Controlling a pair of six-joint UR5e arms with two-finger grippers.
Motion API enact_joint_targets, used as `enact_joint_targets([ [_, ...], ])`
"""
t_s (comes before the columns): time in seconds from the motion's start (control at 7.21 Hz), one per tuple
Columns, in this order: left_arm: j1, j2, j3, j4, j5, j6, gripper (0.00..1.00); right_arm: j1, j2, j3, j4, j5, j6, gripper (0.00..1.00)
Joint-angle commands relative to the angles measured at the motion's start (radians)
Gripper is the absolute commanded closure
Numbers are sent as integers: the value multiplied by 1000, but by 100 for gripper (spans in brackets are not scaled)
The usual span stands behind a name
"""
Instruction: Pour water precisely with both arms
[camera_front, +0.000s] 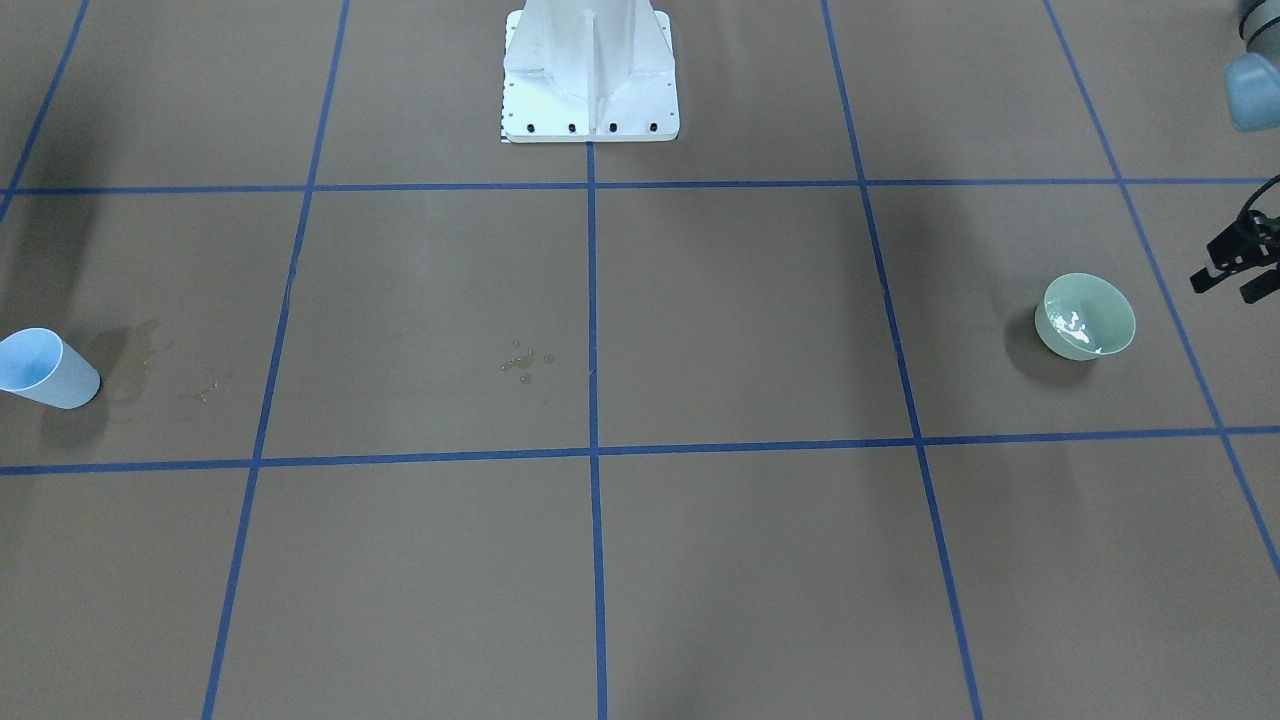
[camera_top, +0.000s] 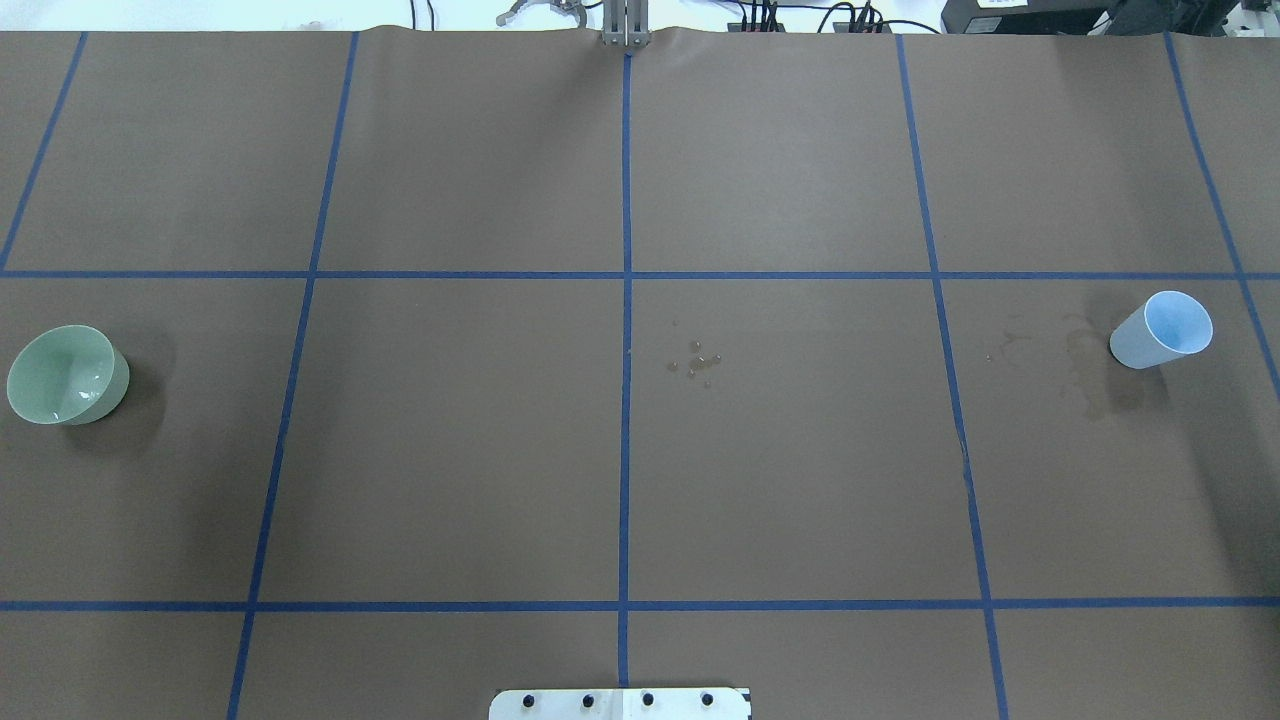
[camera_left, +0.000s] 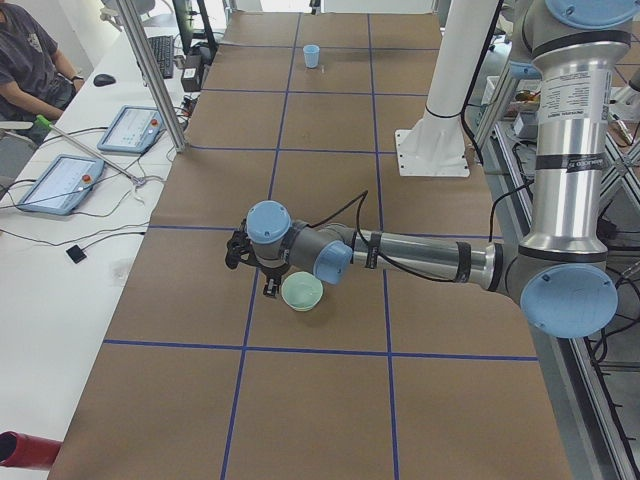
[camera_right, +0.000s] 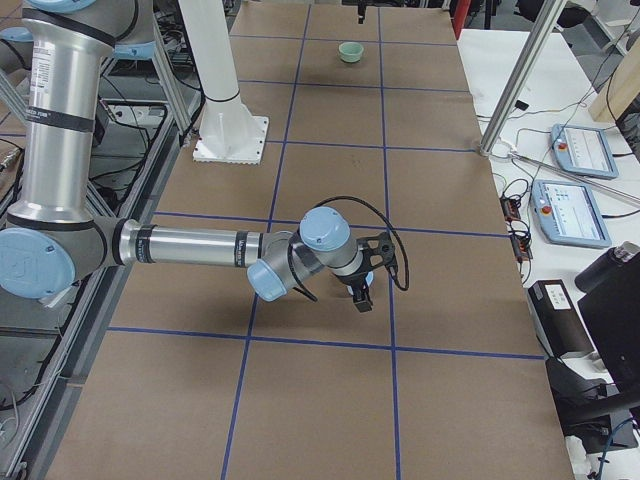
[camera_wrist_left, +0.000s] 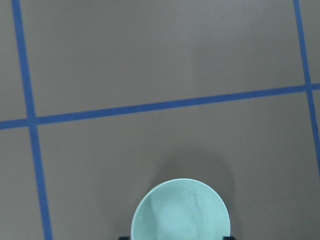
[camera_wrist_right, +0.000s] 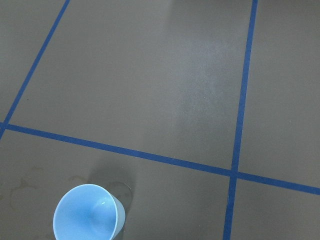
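Plainly, the left gripper (camera_front: 1226, 287) hangs with its fingers apart and holds nothing. It is well above the pale green bowl (camera_front: 1050, 335) and does not touch it. The right gripper (camera_right: 361, 293) hovers near the light blue cup (camera_front: 45, 368); its fingers are apart. The water (camera_front: 1076, 325) lies in the bowl's bottom as white glints. A few droplets (camera_front: 522, 362) dot the middle of the brown table (camera_front: 740, 320).

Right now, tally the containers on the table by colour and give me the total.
Green bowl: 1
Blue cup: 1
Total: 2
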Motion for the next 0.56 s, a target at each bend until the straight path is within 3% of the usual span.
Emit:
enact_joint_targets([
  [0.0, -119, -9, 1, 168, 69, 255, 23, 5, 8, 3, -104, 5, -84, 0],
  [0.14, -152, -16, 1, 232, 104, 294, 9, 25, 37, 5, -198, 5, -160, 0],
  [0.28, -158, -32, -2, 298, 98, 291, 1, 34, 69, 5, -330, 5, -237, 0],
  [0.42, -160, -46, -1, 361, 97, 281, 1, 51, 115, 5, -466, 4, -314, 0],
])
